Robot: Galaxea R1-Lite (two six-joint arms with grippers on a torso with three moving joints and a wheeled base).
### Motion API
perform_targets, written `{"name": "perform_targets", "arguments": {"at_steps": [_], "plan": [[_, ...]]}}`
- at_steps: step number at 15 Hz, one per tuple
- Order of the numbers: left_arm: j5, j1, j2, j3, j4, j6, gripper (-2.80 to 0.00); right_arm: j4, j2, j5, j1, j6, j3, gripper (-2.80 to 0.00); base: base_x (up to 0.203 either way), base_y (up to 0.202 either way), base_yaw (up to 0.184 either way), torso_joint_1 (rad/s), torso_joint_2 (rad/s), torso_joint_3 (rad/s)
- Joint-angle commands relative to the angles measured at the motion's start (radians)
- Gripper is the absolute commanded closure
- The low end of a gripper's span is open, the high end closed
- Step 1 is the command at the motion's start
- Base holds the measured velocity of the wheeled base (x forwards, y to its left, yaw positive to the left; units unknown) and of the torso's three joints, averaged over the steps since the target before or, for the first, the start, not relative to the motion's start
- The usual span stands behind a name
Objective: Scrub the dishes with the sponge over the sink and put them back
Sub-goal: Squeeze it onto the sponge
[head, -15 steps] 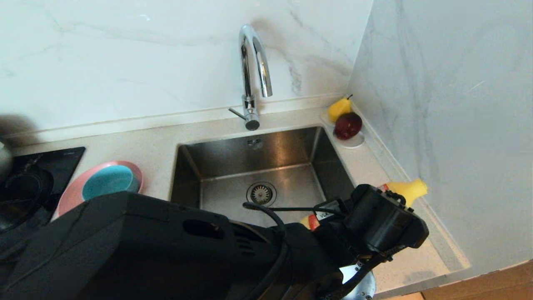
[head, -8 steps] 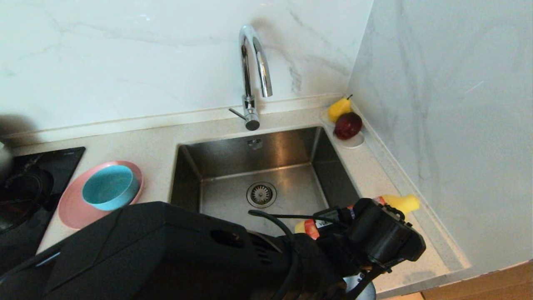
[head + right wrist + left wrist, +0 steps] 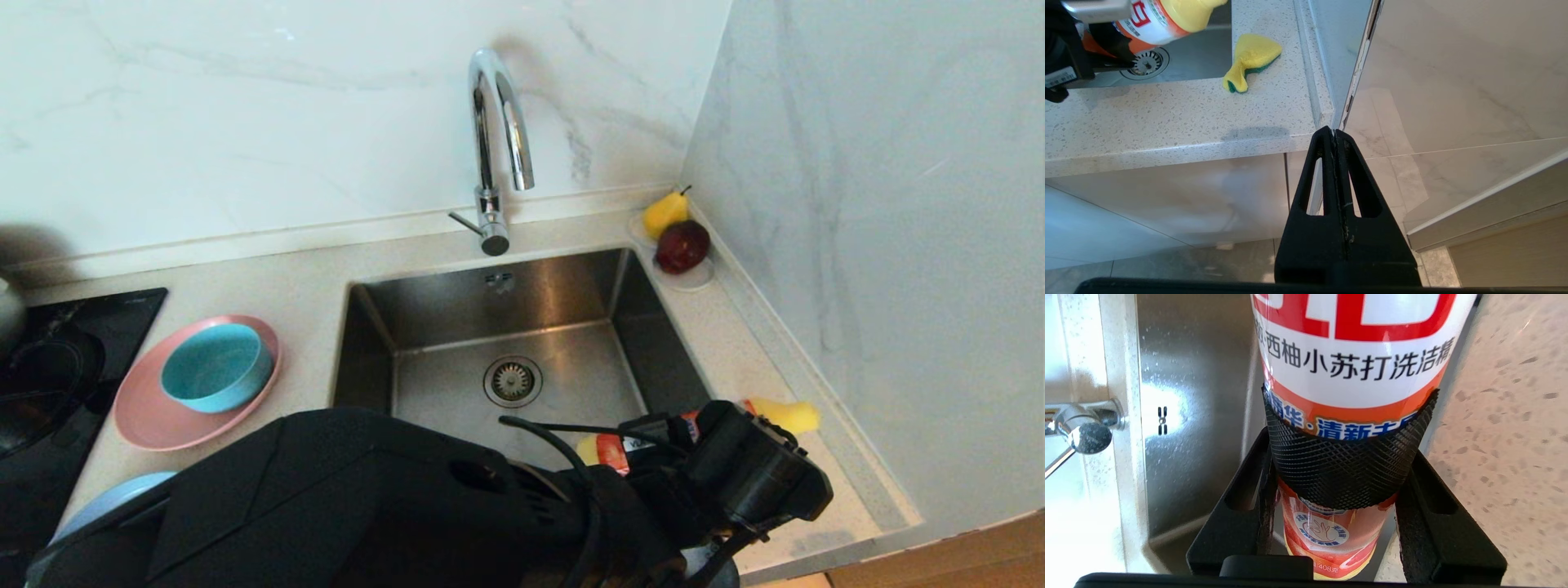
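Dishes first: I count three, a pink plate with a teal bowl sitting on it, left of the sink, and a blue plate nearer me, mostly hidden behind my left arm. One sponge lies on the counter just right of the sink's front corner; its long axis runs diagonally, tail towards the counter's front edge, body towards the wall. From the head view I can't see it at all. My left gripper is clamped around one detergent bottle, held over the sink's right rim and lying nearly level, yellow cap pointing right towards the wall. My right gripper hangs above counter height, out past the front edge, jaws pressed together with nothing between them. One pear and one apple share a saucer in the far corner.
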Motion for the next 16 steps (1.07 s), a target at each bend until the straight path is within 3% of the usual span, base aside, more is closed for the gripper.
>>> {"name": "perform_targets", "arguments": {"at_steps": [1, 9, 16], "plan": [[0.026, 0.000, 0.016, -0.007, 0.003, 0.008, 0.00, 0.000, -0.001, 0.001, 0.000, 0.000, 0.000, 0.00, 0.000, 0.000, 0.000, 0.000, 0.00, 0.000], [0.080, 0.000, 0.070, -0.050, 0.010, 0.038, 0.00, 0.000, -0.001, 0.001, 0.000, 0.000, 0.000, 0.00, 0.000, 0.000, 0.000, 0.000, 0.00, 0.000], [0.115, 0.000, 0.110, -0.134, 0.101, 0.059, 0.00, 0.000, -0.001, 0.001, 0.000, 0.000, 0.000, 0.00, 0.000, 0.000, 0.000, 0.000, 0.00, 0.000]]}}
